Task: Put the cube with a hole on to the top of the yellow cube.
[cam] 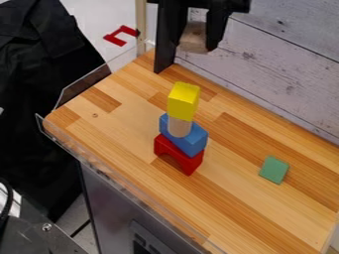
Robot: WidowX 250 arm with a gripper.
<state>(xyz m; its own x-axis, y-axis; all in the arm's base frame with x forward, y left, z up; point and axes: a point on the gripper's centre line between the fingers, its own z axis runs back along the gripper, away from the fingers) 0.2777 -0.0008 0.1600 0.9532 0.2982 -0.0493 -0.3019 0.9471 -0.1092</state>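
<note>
The wooden cube [193,38] is up near the top edge of the camera view, pale tan and raised clear of the counter, and from where I'm standing it sits between the two black fingers of the gripper [194,45], pinched from either side (I can't make out its hole from here). That puts it above the far end of the counter, higher in view and a little to the right of the yellow cube [183,101], which is the top piece of a slim tower. Under the yellow one stands a pale wooden cylinder [179,127], upright, its foot set into the dip of a blue block [193,142]. The blue block in turn rests on a red arch [180,156], whose opening faces down onto the wood. Well apart from the tower, off to the right, a green block [273,169] lies on the striped wooden counter [255,211]. Behind the counter rises a wall of whitewashed planks [281,54], running along the far right side. Over at the upper left, beyond the counter's edge, there's a red bracket-shaped piece [118,38] against a pale surface.
</note>
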